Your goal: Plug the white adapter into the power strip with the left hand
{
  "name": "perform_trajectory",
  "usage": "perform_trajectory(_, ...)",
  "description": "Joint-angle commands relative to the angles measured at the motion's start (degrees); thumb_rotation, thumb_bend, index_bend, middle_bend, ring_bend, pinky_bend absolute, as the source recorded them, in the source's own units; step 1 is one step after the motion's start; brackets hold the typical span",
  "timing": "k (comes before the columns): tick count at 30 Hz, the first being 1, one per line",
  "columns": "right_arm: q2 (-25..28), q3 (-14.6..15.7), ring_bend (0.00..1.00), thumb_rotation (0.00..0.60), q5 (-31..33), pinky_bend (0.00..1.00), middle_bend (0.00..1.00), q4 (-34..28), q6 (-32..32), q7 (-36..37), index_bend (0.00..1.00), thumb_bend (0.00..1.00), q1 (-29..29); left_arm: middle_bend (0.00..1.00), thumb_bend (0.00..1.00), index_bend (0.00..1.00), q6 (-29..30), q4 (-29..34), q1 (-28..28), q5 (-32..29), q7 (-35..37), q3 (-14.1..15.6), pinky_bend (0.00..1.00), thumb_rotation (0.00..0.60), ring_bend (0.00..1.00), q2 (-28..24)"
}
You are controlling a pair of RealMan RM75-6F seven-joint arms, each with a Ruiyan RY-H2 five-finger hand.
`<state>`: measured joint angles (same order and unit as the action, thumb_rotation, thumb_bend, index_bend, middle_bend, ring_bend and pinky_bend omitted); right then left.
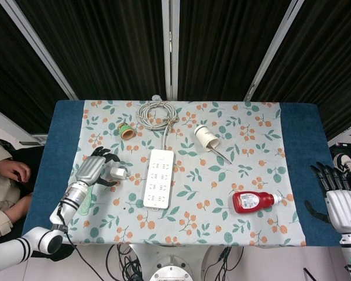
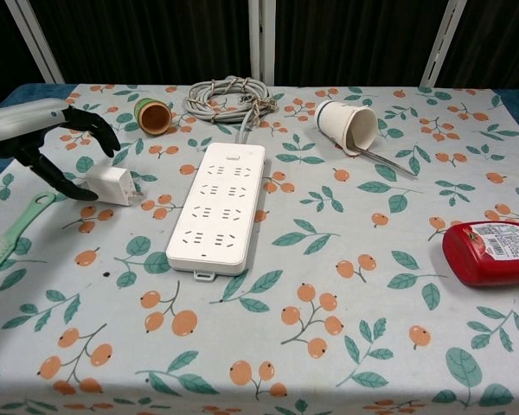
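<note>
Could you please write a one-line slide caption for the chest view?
Left hand near the white adapter beside the power strip.

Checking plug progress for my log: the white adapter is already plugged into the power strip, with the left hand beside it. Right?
No. The chest view shows the white adapter lying on the cloth, apart from the power strip; the left hand is beside it.

The ketchup bottle (image 2: pixel 493 252) and green brush (image 2: pixel 9 240) run off the chest view's edges
</note>
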<state>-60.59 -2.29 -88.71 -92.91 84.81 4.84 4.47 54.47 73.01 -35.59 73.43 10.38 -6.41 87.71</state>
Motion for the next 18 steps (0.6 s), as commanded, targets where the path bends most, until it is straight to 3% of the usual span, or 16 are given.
perform_trajectory(1,-0.01,-0.03,0.00,0.600,0.07,0.00,0.00,-0.07,-0.08,-0.12,0.00,0.23,0.03,0.35,0.07,0.36,0.04,-4.16,0.62,2.59,6.57,0.25,0.03,0.600,0.15,2.58)
perform_trajectory(8,0.11,-0.12,0.00,0.600,0.34,0.00,0.00,-0.40,-0.20,-0.53,0.00,0.23,0.05,0.36,0.08,0.38,0.01,-10.14,0.44,5.37,13.47,0.93,0.03,0.600,0.15,5.69)
perform_trajectory(18,0.38,-0.19,0.00,0.600,0.77,0.00,0.00,-1.12,-0.19,-1.37,0.00,0.23,-0.12,0.37,0.22,0.41,0.65,-16.36,0.64,7.68,19.58,1.81,0.02,0.600,0.15,8.27)
